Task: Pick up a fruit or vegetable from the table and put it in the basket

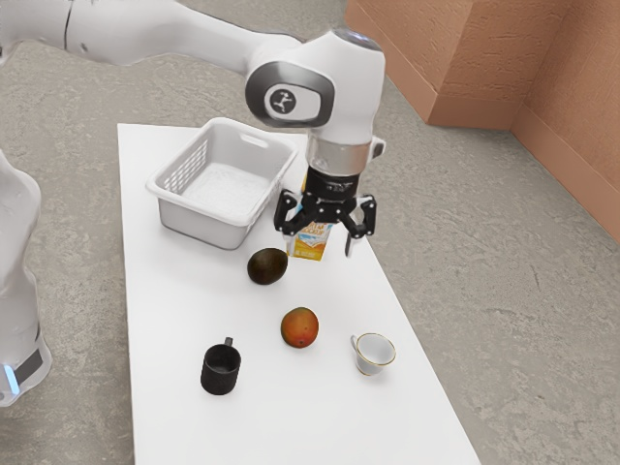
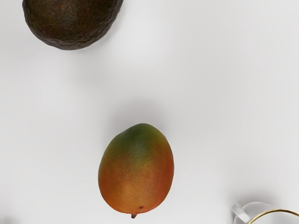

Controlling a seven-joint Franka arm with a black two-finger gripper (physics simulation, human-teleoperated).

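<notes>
Hovering empty and spread wide above the table (image 1: 174, 300), my gripper (image 1: 319, 250) is near the mango (image 1: 299, 328), which lies between avocado (image 1: 267, 266) and cup (image 1: 374, 356) and looks firm, moderately heavy and slick, wanting a gentle squeeze across its narrower middle.

In ext. view, from mango (image 1: 300, 328), avocado (image 1: 267, 266) & basket (image 1: 199, 227) are at 11 o'clock, blk mug (image 1: 220, 378) 8, cup (image 1: 370, 365) 4, spread gripper (image 1: 319, 248) 12.

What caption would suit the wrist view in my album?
A ripening mango lies between a dark avocado and a gold-rimmed white cup.
</notes>
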